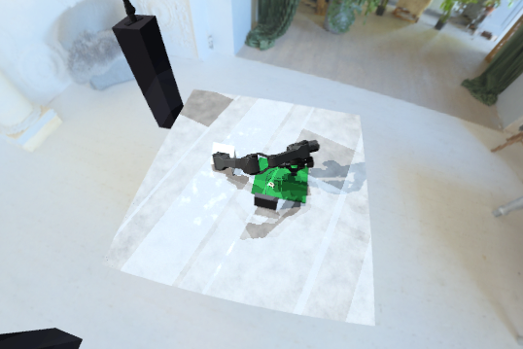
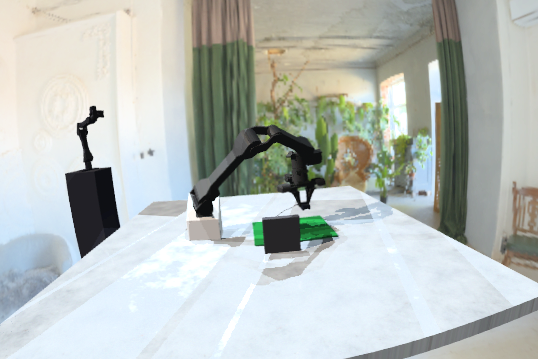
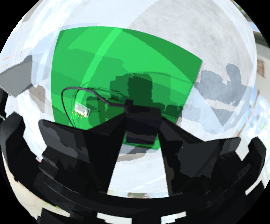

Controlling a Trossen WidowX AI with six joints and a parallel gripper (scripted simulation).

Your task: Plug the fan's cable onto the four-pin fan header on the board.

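My gripper is shut on the black plug. It holds the plug above the green board, clear of its surface. A thin dark cable leaves the plug and loops to the left in the wrist view. The small white header with gold pins stands on the board, left of the plug in the wrist view. It is bare, and the plug is apart from it. The plug's underside is hidden.
A dark upright block stands at the board's edge; whether it is the fan is unclear. The arm's base sits on a pale box. A second arm stands on a black pedestal off the table.
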